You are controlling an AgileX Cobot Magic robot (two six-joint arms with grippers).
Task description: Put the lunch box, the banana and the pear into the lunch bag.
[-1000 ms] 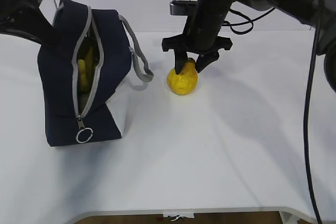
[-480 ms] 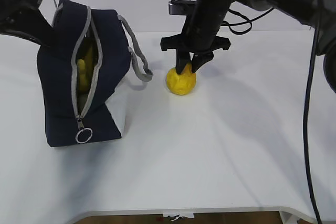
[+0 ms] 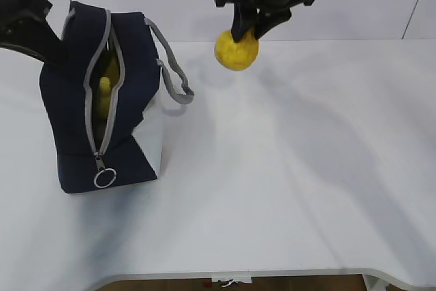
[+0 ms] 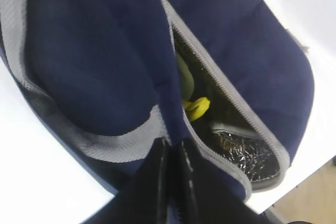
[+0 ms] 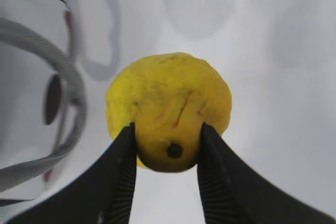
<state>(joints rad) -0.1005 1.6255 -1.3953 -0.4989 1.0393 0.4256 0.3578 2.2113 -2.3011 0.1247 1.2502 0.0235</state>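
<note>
The yellow pear [image 3: 236,50] hangs in the air above the table, to the right of the bag; my right gripper [image 3: 252,28] is shut on its neck. In the right wrist view the pear [image 5: 168,109] sits clamped between both black fingers, stem end toward the camera. The navy lunch bag [image 3: 75,114] stands at the left with its zipper open. The yellow banana [image 3: 104,93] shows inside the opening. My left gripper [image 4: 172,153] is shut on the bag's fabric edge beside the zipper, and the banana [image 4: 197,107] is visible within. The lunch box is hidden.
The bag's grey strap handle [image 3: 172,73] loops out toward the pear. A ring pull [image 3: 103,178] hangs at the zipper's lower end. The white table [image 3: 300,168] runs to its front edge near the bottom.
My right gripper closed on the pear's neck and lifted it off the table, up and slightly back. The bag's top has been pulled a little to the left.
</note>
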